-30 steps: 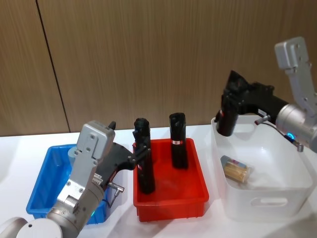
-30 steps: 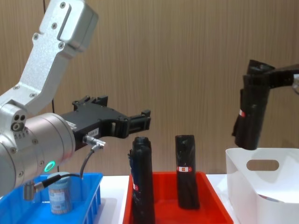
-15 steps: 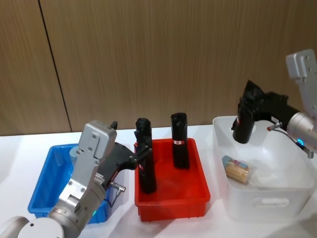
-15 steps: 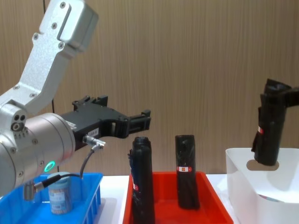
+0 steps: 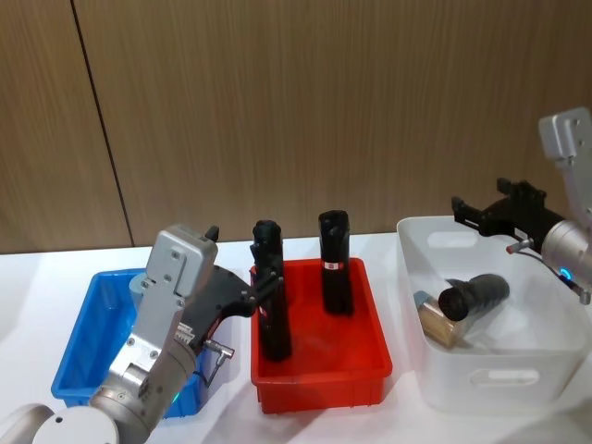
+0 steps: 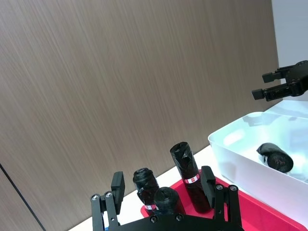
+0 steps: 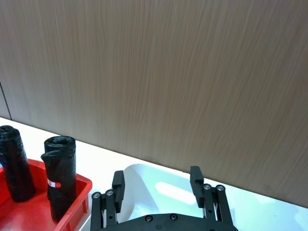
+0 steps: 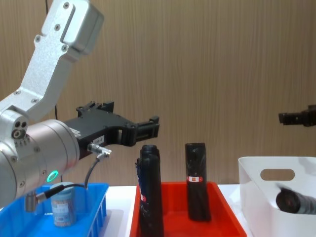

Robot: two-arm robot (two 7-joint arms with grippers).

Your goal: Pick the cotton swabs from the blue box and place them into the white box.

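Black bottle (image 5: 474, 298) dropped into white box (image 5: 481, 377); right end effector (image 5: 500, 209) now open, empty.

The right gripper (image 5: 483, 214), which a second ago held a black bottle (image 5: 474, 298) upright above the white box (image 5: 481, 381), now has its fingers spread and holds nothing. The bottle has dropped into the box and lies on its side there, resting against the tan packet. The gripper itself has moved toward the far right side of the box and now hovers above its back rim.
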